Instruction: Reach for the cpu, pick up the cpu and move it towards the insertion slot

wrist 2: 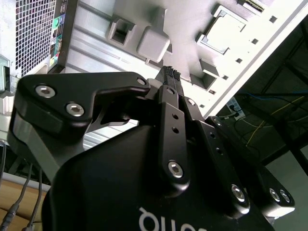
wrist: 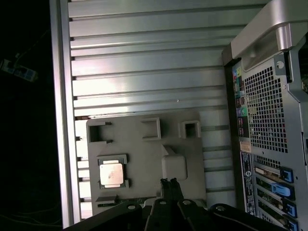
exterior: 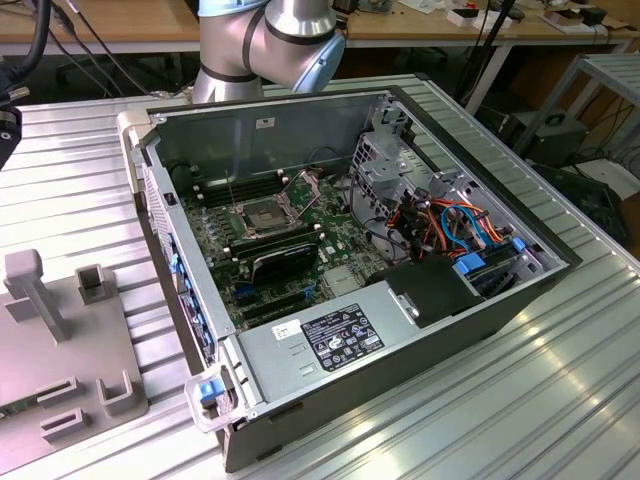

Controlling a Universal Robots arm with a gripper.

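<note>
The cpu (wrist: 111, 174) is a small pale silver square lying flat in a recessed holder on a grey fixture plate (wrist: 144, 154). In the second wrist view the cpu (wrist 2: 220, 30) lies beyond and to one side of the fingertips. My gripper (wrist: 169, 183) hovers above the plate beside a raised grey block (wrist: 173, 166), apart from the cpu. Its black fingers (wrist 2: 168, 103) are pressed together, shut on nothing. The insertion slot (exterior: 262, 215) sits on the motherboard inside the open computer case (exterior: 200, 130), its metal frame lifted.
The fixture plate (exterior: 60, 340) with upright grey blocks lies on the ribbed metal table (exterior: 520, 400) at the exterior view's left of the case. The case's perforated rear panel (wrist: 269, 120) stands close to the plate. A power supply box (exterior: 330, 340) and drive cage (exterior: 390, 170) flank the motherboard.
</note>
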